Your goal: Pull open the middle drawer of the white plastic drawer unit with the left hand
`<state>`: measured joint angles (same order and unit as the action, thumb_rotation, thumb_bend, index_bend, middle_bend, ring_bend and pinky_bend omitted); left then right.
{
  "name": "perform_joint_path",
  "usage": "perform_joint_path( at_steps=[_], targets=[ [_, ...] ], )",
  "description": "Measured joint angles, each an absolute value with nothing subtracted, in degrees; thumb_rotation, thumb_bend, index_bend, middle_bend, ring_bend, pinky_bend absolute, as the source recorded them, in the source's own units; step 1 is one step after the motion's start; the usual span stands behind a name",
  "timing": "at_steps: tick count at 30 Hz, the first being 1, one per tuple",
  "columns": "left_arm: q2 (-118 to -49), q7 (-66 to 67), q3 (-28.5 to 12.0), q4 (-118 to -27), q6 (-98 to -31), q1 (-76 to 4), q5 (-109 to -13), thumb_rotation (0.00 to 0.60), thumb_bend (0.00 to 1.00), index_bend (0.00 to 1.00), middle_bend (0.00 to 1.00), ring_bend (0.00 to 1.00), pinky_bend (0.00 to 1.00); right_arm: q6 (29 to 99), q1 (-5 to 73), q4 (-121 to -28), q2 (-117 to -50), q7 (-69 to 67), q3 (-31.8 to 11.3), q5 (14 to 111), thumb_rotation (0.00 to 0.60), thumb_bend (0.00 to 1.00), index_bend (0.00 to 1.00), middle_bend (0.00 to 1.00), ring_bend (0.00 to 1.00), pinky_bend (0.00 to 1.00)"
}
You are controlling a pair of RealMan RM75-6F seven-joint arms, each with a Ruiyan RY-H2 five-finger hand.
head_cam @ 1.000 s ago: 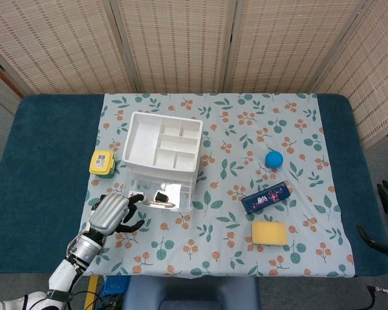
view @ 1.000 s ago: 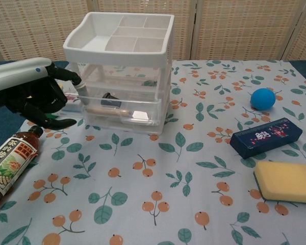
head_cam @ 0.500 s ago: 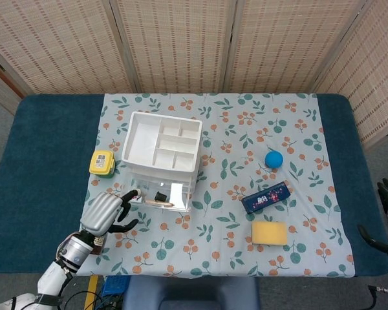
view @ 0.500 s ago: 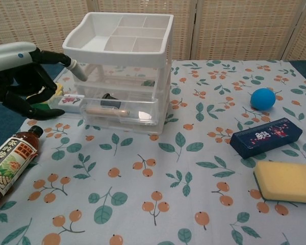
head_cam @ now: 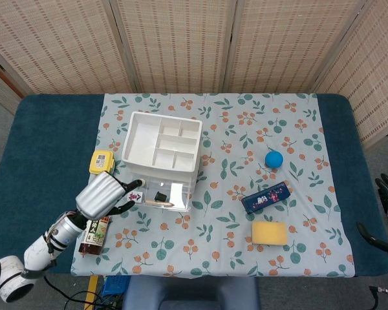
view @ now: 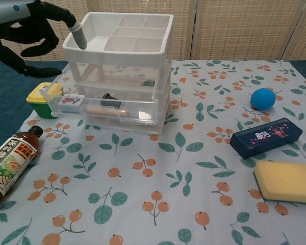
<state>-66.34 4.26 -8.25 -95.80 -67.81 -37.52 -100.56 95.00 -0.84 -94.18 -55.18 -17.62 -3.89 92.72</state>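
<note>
The white plastic drawer unit (view: 120, 48) (head_cam: 161, 145) stands left of the table's middle, with a divided tray on top. One clear drawer (view: 104, 109) (head_cam: 160, 196) sticks out towards the front and holds a wooden stick and a small tile. My left hand (view: 28, 33) (head_cam: 102, 195) is raised beside the unit's front left corner. It holds nothing, and one grey fingertip is near the top tray's rim. Only the dark fingers of my right hand (head_cam: 387, 197) show, at the right edge off the table, spread and holding nothing.
A yellow-green box (view: 42, 93) sits left of the unit. A brown bottle (view: 10, 161) lies at the front left. To the right are a blue ball (view: 263, 98), a dark blue box (view: 265, 136) and a yellow sponge (view: 288, 181).
The clear drawer has stayed about where it was. My left hand has let go of it and lifted up beside the top tray, uncovering the bottle in the head view.
</note>
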Motion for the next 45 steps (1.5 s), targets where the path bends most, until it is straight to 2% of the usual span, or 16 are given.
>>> perform_joint_path(
  at_steps=[10,20,32,45],
  targets=[
    [-67.72,2.07,-7.97,-80.81,-69.13,-45.07,-111.18,0.600,0.28,0.34,0.85,0.96,1.00,96.05,-1.59,-95.84,-54.32,-16.58,-3.35,93.20,0.600,0.28,0.00,0.00,0.00,0.00],
    [-72.60,0.12,-4.11,-67.92,-73.96,-50.50,-119.30,0.600,0.23,0.31,0.85,0.96,1.00,96.18,-1.92,-96.14,-54.43,-16.06,-3.11,92.97,0.600,0.28,0.00,0.00,0.00,0.00],
    [-76.61,3.13,-1.20,-63.09,-73.64,-54.58,-121.17,0.600,0.20,0.30,0.85,0.96,1.00,95.84,-2.10,-96.02,-54.72,-15.96,-2.97,92.37,0.600,0.28,0.00,0.00,0.00,0.00],
    [-76.26,6.87,1.32,-62.96,-69.54,-57.66,-120.82,0.600,0.20,0.29,0.85,0.95,1.00,95.27,-2.13,-95.53,-55.12,-16.32,-3.05,91.53,0.600,0.28,0.00,0.00,0.00,0.00]
  ],
)
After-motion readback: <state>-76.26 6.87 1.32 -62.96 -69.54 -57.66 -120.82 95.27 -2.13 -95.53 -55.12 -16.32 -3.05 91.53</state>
